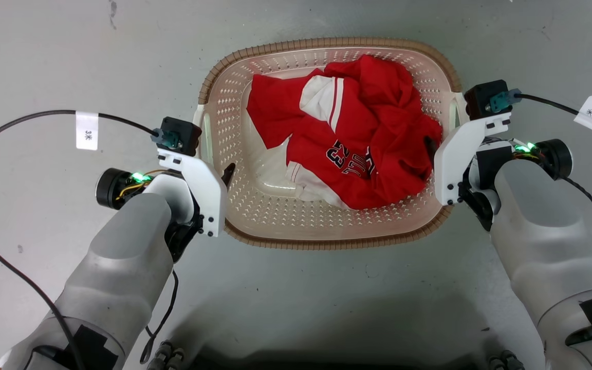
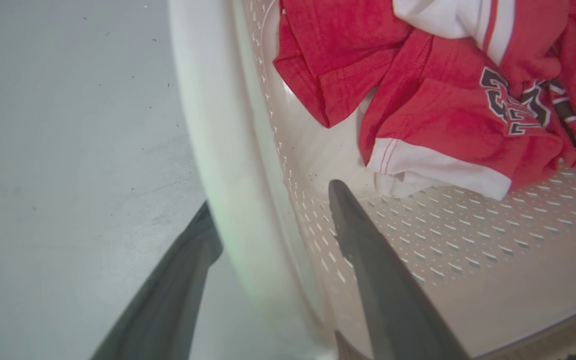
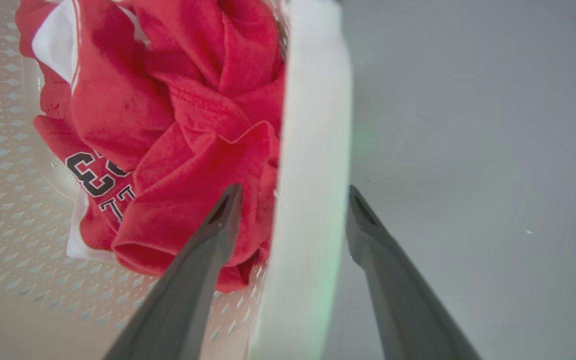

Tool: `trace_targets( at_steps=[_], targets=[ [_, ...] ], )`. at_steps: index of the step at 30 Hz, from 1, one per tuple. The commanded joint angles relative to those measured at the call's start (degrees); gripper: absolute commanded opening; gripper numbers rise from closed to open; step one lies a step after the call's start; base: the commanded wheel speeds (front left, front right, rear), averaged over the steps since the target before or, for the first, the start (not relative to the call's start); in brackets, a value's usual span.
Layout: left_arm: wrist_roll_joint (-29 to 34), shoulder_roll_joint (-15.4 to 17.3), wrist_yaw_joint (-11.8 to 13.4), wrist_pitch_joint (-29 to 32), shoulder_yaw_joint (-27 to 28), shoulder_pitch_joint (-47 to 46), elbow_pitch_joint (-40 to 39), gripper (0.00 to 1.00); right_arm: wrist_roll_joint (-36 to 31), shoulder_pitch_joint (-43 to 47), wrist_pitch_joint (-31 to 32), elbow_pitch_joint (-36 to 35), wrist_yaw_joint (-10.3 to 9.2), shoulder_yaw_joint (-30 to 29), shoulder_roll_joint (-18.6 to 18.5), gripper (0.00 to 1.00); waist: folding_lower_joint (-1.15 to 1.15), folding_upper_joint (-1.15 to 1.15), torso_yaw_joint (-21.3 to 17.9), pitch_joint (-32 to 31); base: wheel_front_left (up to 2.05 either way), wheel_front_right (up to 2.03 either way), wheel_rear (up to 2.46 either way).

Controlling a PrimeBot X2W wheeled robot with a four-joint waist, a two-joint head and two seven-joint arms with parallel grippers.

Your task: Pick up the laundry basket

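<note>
Fingers (image 2: pixel 368 260) of the left gripper (image 2: pixel 270 195) are spread apart and straddle the left white side handle (image 2: pixel 218 125) of the rounded cream plastic laundry basket with perforated walls and a brown woven-look rim (image 1: pixel 327 42). One dark finger is inside against the perforated wall and the other is outside over the grey floor (image 1: pixel 296 288). Nothing is clamped.

The right gripper (image 3: pixel 294 187) is set the same way. Its fingers (image 3: pixel 193 280) are parted either side of the right white handle (image 3: pixel 313 125), the inner one next to the crumpled red-and-white jersey with dark lettering (image 1: pixel 357 133) and the outer one on the floor side. In the head view both pale forearms flank the basket, left gripper (image 1: pixel 216 174) and right gripper (image 1: pixel 445 146) at opposite short ends.

The basket sits in the middle of the floor in front of the robot, apparently resting flat on it, with the jersey heaped toward its right half. The handle is blurred close to the lens in both wrist views, so whether any finger touches the plastic can't be told.

Progress: reach and alignment look done on both sides. The grasp is not made and the lift has not begun. What's left is to close both pairs of fingers on the handles, then raise both arms together and level. The inner right finger is close to the fabric and may pinch the jersey along with the handle.
</note>
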Motion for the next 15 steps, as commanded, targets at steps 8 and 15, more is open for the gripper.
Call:
trace_targets(
  at_steps=[8,15],
  targets=[
    [-5.17,0.24,0.07,-0.35,-4.29,-1.62,-0.34,0.00,-0.57,-1.55,0.40,2.40,-0.04,0.15,0.01,0.00,-0.01,0.00,0.51,0.39,0.00,0.00,0.00],
    [-9.30,1.83,0.05,0.60,-8.71,-2.05,-2.13,0.00,0.48,-1.26,1.24,3.12,-0.03,0.88,-0.07,0.00,-0.01,0.00,0.44,-0.76,0.00,0.00,0.00]
  ],
)
